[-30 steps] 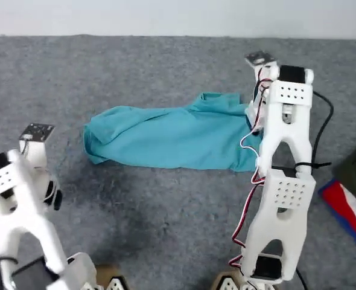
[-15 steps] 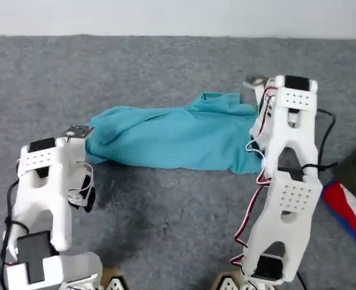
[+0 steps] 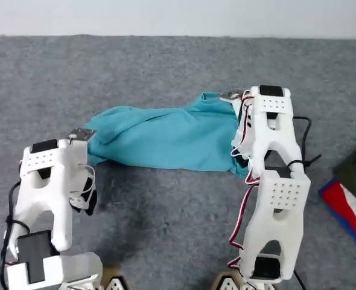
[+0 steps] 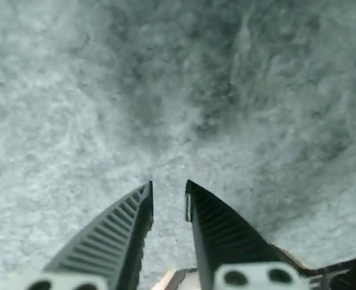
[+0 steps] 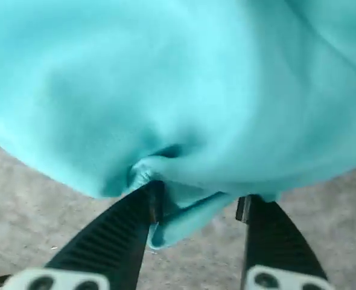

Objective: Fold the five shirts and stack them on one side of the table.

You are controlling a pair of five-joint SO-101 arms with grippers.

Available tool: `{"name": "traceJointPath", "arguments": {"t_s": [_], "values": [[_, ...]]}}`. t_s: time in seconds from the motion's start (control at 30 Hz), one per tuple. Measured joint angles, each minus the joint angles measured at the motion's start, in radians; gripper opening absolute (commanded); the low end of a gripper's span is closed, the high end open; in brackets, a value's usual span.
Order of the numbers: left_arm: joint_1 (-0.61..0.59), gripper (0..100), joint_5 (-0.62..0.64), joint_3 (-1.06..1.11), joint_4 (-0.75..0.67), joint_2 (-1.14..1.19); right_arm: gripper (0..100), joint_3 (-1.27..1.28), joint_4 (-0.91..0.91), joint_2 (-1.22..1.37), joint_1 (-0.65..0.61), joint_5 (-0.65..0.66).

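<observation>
Teal shirt (image 3: 166,136) lay bunched mid-table on the grey carpeted table (image 3: 166,60). Right gripper (image 5: 199,196) fingers were partly closed, straddling its hem fold. Left gripper (image 4: 169,187) fingers were narrowly apart over bare carpet, beside the shirt's other end.

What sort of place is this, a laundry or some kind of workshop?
Most likely a robotics lab test bench, not a laundry: two white robot arms stand side by side at a table with a grey carpet-like cover, a teal shirt lies on it, and more clothes sit at its edge.
</observation>
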Motion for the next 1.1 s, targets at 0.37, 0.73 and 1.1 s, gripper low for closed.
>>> {"name": "traceJointPath", "arguments": {"t_s": [0.37, 0.73, 1.1], "values": [[0.0, 9, 0.0, 0.083, -0.046, 0.0, 1.0, 0.009, 0.002, 0.003, 0.025, 0.0], [-0.058, 9, 0.0, 0.083, -0.064, 0.0, 1.0, 0.017, 0.077, -0.084, 0.209, 0.117], [-0.124, 9, -0.018, 0.083, -0.071, 0.0, 1.5, 0.33, 0.081, -0.245, 0.491, 0.456]]}}
